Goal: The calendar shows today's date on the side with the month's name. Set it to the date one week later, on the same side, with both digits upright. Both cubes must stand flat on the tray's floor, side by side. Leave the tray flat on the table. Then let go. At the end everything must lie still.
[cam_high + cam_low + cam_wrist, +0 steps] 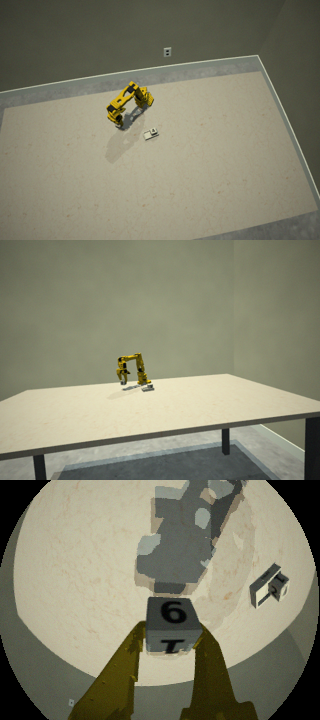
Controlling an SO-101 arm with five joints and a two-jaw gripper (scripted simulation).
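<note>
One number cube is held up so that it can be turned.

The number cube (122, 382) (173, 622) is gripped by the claw (122, 382) (172, 635) above the tabletop (180, 167) (165, 410), nearer its back edge than its front. The other cube (153, 131) (150, 386) (279, 587) is kept in the tray (146, 138) (144, 389) (254, 596), perhaps so a space is left beside it.

grey-green walls, white two-slot outlet (167, 52) (71, 702), pale-topped baseboard (165, 68) (281, 440), mottled grey floor (292, 227) (103, 454)

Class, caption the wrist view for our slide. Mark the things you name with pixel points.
Gripper (172, 635) shut on a digit cube (173, 614), tray (255, 596) with second digit cube (280, 587) off right.
</note>
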